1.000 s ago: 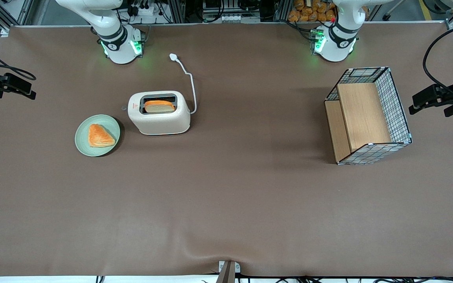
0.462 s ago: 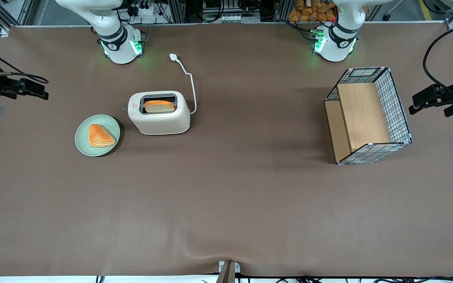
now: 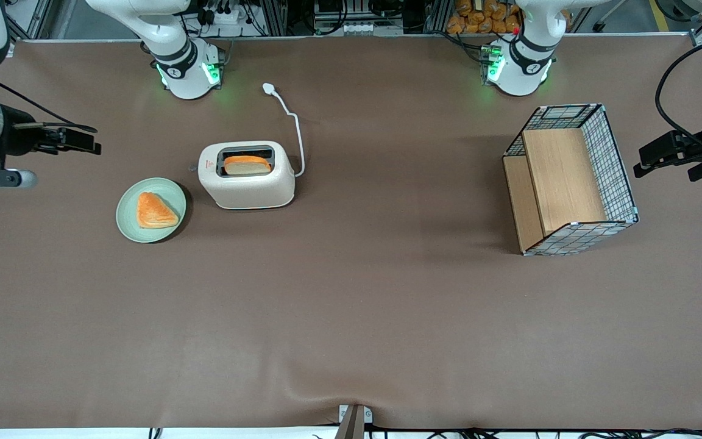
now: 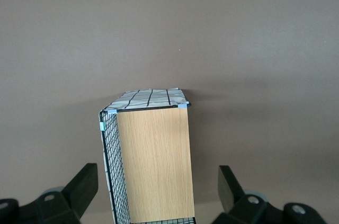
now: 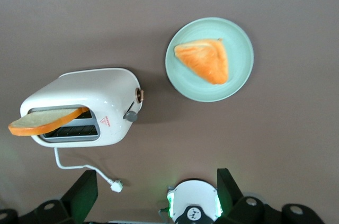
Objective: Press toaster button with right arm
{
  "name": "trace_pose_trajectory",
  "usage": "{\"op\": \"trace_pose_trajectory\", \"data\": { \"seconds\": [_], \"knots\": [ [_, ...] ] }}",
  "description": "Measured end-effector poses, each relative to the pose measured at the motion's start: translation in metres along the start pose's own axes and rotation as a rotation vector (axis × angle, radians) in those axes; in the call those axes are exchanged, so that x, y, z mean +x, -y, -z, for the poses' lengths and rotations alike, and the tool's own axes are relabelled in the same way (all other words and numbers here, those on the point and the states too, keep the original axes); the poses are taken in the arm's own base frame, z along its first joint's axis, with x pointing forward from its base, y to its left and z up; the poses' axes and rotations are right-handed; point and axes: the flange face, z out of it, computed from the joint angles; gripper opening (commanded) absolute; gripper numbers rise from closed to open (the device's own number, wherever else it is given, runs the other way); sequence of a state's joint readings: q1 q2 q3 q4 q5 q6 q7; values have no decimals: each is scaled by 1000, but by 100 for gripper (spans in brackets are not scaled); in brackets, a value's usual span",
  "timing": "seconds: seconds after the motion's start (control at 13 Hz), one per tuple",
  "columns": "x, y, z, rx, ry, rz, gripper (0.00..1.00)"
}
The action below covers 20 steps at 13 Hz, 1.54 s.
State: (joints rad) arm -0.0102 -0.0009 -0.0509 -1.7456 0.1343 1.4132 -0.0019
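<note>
The cream-white toaster (image 3: 247,186) stands on the brown table with a slice of bread (image 3: 247,164) in one slot. Its small grey button (image 3: 192,167) sticks out of the short side that faces the working arm's end of the table. My right gripper (image 3: 86,145) hovers high over that end of the table, well apart from the toaster and a little farther from the front camera than the button. It is open and empty. The right wrist view shows the toaster (image 5: 85,97), the button (image 5: 131,116) and my gripper (image 5: 156,181) with its fingers wide apart.
A pale green plate (image 3: 125,213) with a pastry (image 3: 155,211) sits beside the toaster, nearer the front camera than the button. The white cord and plug (image 3: 269,88) trail toward the arm bases. A wire-mesh wooden basket (image 3: 570,183) lies toward the parked arm's end.
My right gripper has moved in from the table's end toward the toaster and plate, with more of the arm now in view. The toaster, bread and plate have not moved.
</note>
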Motion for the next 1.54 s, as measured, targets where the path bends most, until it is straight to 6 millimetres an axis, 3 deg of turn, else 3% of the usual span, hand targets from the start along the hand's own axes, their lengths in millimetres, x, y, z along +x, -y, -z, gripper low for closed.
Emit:
{"op": "trace_pose_trajectory", "data": {
  "seconds": [0.15,0.38,0.46,0.54,1.31,1.54],
  "knots": [
    [3,2,-12,26,32,2,77],
    [6,8,-29,57,100,8,21],
    [8,8,-38,61,133,6,7],
    [10,7,-49,64,160,2,0],
    [20,2,-148,183,233,-54,0],
    [18,2,-161,196,249,-62,0]
  ]
}}
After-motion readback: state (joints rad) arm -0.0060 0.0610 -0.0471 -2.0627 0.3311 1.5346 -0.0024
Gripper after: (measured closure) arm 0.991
